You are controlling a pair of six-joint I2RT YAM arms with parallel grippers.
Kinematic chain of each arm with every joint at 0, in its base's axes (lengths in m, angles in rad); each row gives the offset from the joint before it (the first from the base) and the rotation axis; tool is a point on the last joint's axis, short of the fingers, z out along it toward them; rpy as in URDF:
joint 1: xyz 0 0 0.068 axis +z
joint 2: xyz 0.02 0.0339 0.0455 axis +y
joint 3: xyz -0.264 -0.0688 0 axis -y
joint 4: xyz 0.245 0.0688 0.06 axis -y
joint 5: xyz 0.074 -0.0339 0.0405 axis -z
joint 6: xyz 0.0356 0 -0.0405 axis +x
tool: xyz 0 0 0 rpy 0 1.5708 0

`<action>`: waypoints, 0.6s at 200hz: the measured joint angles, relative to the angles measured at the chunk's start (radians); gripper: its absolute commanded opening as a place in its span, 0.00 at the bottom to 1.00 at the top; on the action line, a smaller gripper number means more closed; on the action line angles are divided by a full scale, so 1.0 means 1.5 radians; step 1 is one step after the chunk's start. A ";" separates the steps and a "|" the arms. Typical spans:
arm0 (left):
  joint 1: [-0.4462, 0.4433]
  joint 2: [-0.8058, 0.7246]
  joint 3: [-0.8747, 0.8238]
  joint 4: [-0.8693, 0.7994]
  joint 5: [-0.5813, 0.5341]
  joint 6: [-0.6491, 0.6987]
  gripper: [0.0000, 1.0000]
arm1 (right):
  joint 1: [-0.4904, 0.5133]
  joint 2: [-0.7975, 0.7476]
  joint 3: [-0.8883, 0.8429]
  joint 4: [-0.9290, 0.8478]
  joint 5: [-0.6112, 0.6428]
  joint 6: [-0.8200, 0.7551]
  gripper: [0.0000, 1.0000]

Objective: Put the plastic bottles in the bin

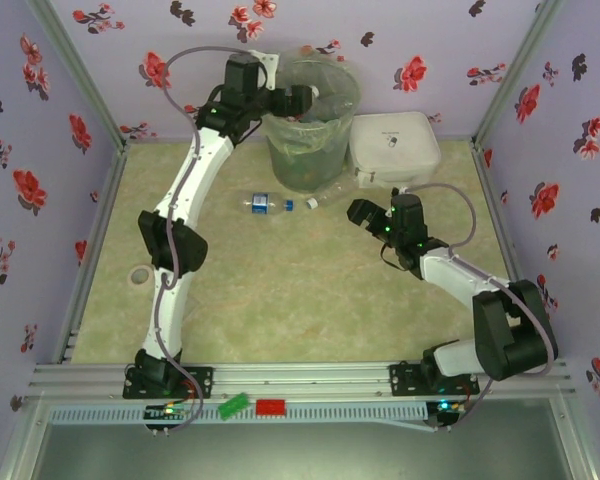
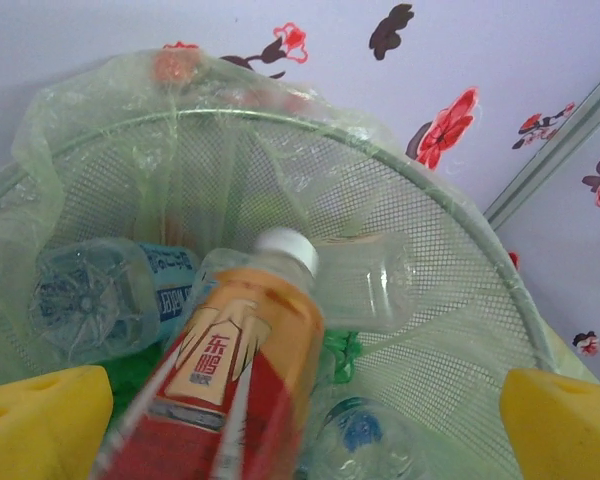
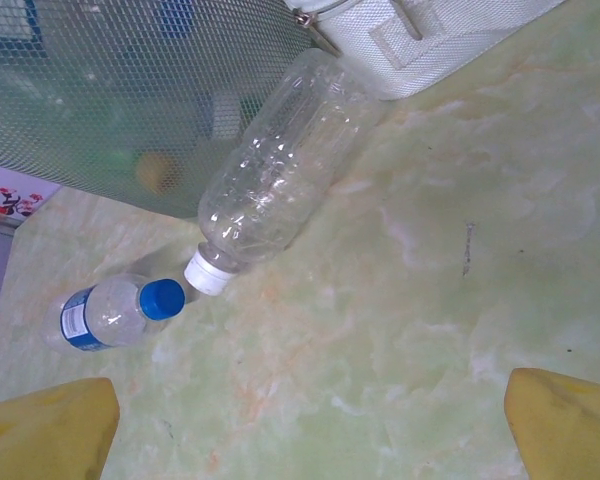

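Two bottles [image 3: 270, 170] beside bin [image 3: 100, 90] (perhaps touching); others inside.

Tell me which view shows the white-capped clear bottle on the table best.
Right wrist: the white-capped bottle lies large and sharp, its cap near the blue-capped bottle, its base by the bin. Top external shows it small and faint at the bin's foot.

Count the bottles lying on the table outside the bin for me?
2. A small blue-capped bottle lies in front of the bin; a larger clear white-capped bottle lies beside it, its base between the bin and the white box. Others might hide behind the bin.
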 measured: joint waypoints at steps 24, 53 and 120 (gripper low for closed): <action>-0.005 -0.031 -0.039 0.011 0.000 0.002 1.00 | 0.000 0.029 0.002 0.009 0.002 0.010 1.00; -0.018 -0.131 -0.169 0.045 0.001 0.015 1.00 | 0.000 0.099 0.026 0.026 -0.001 0.034 1.00; -0.036 -0.485 -0.705 0.289 -0.002 0.015 1.00 | 0.000 0.260 0.171 0.069 -0.019 0.092 1.00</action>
